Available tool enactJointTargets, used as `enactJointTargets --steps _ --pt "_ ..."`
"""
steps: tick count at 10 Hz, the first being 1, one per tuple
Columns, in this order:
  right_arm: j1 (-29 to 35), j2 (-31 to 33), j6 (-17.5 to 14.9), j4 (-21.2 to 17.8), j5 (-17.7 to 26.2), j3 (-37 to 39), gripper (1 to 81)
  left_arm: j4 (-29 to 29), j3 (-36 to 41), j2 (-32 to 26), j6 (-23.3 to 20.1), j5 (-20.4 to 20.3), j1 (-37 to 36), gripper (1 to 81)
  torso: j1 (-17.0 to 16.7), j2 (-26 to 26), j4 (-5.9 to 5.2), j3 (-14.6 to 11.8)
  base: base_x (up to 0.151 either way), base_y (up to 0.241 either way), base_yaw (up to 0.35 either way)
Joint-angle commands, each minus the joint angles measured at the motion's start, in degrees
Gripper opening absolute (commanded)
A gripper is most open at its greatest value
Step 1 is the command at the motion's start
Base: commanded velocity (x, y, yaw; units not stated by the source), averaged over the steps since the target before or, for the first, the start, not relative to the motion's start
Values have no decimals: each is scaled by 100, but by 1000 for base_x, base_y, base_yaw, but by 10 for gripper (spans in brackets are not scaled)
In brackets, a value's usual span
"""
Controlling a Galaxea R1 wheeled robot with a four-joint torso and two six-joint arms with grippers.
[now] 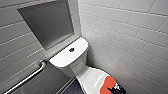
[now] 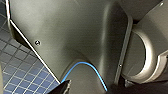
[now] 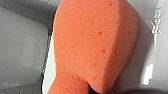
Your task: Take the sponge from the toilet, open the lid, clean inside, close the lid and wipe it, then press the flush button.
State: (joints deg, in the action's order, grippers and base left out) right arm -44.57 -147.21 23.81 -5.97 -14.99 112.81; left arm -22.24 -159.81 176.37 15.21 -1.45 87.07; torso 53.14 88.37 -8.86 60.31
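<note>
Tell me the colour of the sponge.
The sponge is orange-red with small pores, clearest in the right wrist view.

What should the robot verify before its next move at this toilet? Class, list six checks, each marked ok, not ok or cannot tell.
1. Locate the sponge, seen over the front of the lid: ok.
2. Check the lid is closed: ok.
3. Check the flush button on the cistern top is uncovered: ok.
4. Check the right gripper is at the sponge: ok.
5. Check the sponge is firmly held: cannot tell.
6. Check the grab bar is well away from the sponge: ok.
</note>
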Motion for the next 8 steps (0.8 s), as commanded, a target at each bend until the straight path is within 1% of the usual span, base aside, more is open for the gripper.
enactJointTargets --steps 1,3,4,6,7,8 --pt "409 444 -34 35 559 -401 10 18 -16 -14 8 435 158 811 0 0 0 0 0 0 0" --pt "549 1033 -52 70 559 -1254 10 9 -16 4 -1 418 158 811 0 0 0 0 0 0 0" --pt "601 1392 -52 149 551 -1753 10 0 -16 12 -1 400 158 811 0 0 -2 0 0 0 0" --pt "602 1884 -52 157 515 -2270 10 -18 -16 47 -18 391 158 811 0 0 -2 0 0 0 0" --pt "567 2071 -61 158 515 -2555 10 -18 -16 39 -18 391 140 811 0 0 -2 0 0 0 0" --pt "445 2141 -61 167 515 -2678 10 -9 -16 21 -18 383 114 811 0 0 -2 0 0 0 0"
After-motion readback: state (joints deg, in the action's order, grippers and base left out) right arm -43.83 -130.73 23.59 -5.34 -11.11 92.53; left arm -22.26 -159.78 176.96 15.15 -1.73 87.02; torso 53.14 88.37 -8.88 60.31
